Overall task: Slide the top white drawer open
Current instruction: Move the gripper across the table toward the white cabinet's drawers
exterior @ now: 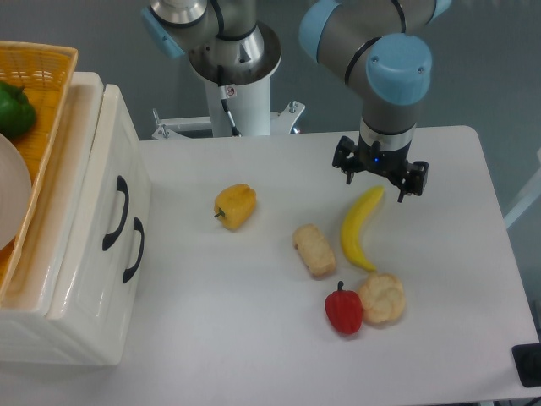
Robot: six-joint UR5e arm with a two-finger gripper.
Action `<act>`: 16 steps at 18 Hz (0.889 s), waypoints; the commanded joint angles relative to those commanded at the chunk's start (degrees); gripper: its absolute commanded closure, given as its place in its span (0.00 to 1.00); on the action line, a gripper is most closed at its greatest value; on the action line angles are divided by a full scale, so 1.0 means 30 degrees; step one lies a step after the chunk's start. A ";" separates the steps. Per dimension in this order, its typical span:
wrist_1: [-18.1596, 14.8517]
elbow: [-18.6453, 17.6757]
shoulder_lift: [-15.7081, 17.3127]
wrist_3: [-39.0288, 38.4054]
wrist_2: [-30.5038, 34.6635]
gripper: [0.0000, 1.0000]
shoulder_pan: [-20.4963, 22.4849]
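White matte table (254, 338), rounded corners, filling most of the view; grey-blue wall or floor behind, far edge of the tabletop running across the upper third. White arm pedestal (239, 85) bolted at the back edge, metal brackets either side of its foot. Small black object (528, 364) at the right edge near the front corner, too cropped to identify. Pale bar (524, 199) slanting in at the far right, unclear what.

Glossy white cabinet (72, 279) at the left edge of the table, seen from above and at an angle. Top white drawer (114, 182) on its front face, black curved handle (115, 213) on it, front apparently flush with the cabinet, shut. Lower drawer (127, 279) just beside it, own black handle (133, 249). Wicker basket (42, 85) on the cabinet top, green pepper (15, 110) and part of a white plate (10, 199) inside.

Gripper (380, 179) hanging over the table's right half, well apart from the cabinet, pointing down. Fingers spread apart, nothing between them, hovering well above the top end of a banana (359, 230); contact not evident.

Loose on the table: yellow pepper (236, 205) mid-table, bread piece (314, 249) left of the banana, red pepper (344, 309) touching or just beside a round biscuit-like piece (381, 298) below the banana's lower tip.
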 joint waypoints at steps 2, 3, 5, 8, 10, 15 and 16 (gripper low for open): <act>-0.0029 0.0087 0.0000 -0.0291 -0.0116 0.00 0.0000; -0.0030 0.0117 0.0029 -0.0641 -0.0436 0.00 0.0000; -0.0059 0.0146 0.0059 -0.0850 -0.0877 0.00 0.0000; 0.0028 -0.0261 0.0030 -0.1869 -0.0880 0.00 -0.0262; 0.0117 -0.0527 0.0000 -0.3392 -0.0908 0.00 -0.0672; -0.0059 -0.0587 0.0175 -0.5821 -0.1025 0.00 -0.2311; -0.0030 -0.0586 0.0176 -0.6787 -0.1083 0.00 -0.2604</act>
